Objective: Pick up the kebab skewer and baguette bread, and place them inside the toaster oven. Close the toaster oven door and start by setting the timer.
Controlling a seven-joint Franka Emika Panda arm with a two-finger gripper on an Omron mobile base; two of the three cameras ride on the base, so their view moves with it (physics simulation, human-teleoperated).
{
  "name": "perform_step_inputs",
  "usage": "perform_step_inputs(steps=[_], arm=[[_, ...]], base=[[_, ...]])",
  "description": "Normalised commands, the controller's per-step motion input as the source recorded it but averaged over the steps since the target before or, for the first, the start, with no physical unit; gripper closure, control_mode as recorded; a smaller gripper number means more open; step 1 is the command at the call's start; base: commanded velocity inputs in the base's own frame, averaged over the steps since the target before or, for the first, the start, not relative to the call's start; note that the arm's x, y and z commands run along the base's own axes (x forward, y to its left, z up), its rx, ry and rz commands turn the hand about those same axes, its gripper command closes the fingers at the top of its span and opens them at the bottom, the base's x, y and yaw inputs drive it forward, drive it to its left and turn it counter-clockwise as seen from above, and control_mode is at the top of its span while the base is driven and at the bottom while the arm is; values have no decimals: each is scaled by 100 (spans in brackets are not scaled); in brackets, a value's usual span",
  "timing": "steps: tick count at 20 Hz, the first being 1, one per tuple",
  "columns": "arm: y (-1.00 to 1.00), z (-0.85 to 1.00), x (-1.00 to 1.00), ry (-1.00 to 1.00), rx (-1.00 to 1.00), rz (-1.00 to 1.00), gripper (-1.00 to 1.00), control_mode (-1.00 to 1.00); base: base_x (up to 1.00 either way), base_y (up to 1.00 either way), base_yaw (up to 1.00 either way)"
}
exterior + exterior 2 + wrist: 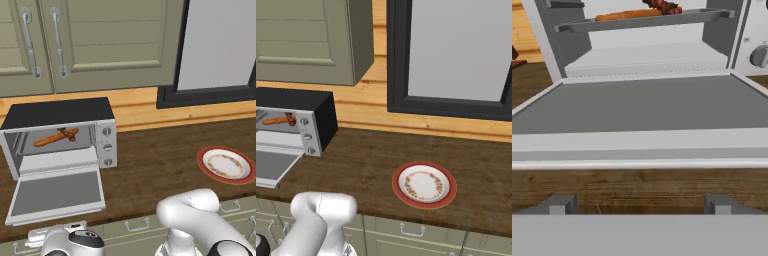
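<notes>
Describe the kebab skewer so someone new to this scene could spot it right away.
Find the toaster oven on the wooden counter, its door dropped open. On the tray inside, the kebab skewer lies against the baguette bread. It is the shorter stick with dark red-brown chunks; the baguette is plain orange-brown.

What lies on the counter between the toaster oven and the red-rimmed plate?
Nothing: in the right base view, bare wooden counter runs from the toaster oven to the plate. The left base view shows the same.

Toaster oven (60, 132) at counter left, door (57, 192) dropped flat open; baguette bread (50, 138) and kebab skewer (70, 134) laid touching on tray inside.
</notes>
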Motion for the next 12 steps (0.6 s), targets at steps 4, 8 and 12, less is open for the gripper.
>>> perform_step_inputs(steps=[4,8,12], arm=[[2,0,14,0,0,0,-100,-100],[6,-14,1,0,0,0,-100,-100],[9,-24,0,0,0,0,-100,-100]], base=[[0,0,0],[0,0,0],[0,0,0]])
